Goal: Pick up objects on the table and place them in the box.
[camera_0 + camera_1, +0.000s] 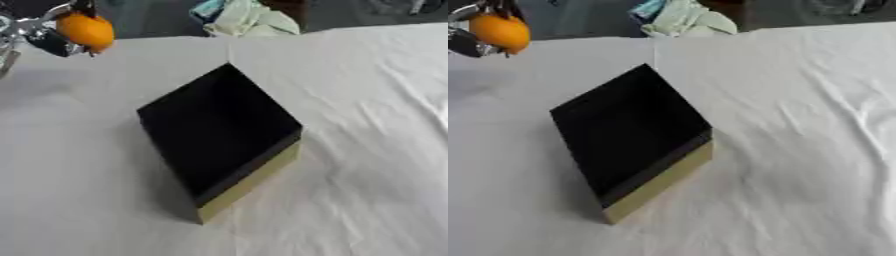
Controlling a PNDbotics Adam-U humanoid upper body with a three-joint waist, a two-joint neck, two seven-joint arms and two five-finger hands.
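Observation:
An orange round fruit [86,31] is held in the air at the upper left, above the white tablecloth. My left hand [48,35], black with silver parts, comes in from the upper left corner with its fingers curled round the fruit. The box [219,131] sits in the middle of the table, turned cornerwise, with a black inside and tan outer walls. The fruit is well to the left of and beyond the box's far corner. My right hand shows in neither view.
A white wrinkled cloth [367,150] covers the table. A pale green and blue bundle of fabric [249,19] lies at the table's far edge.

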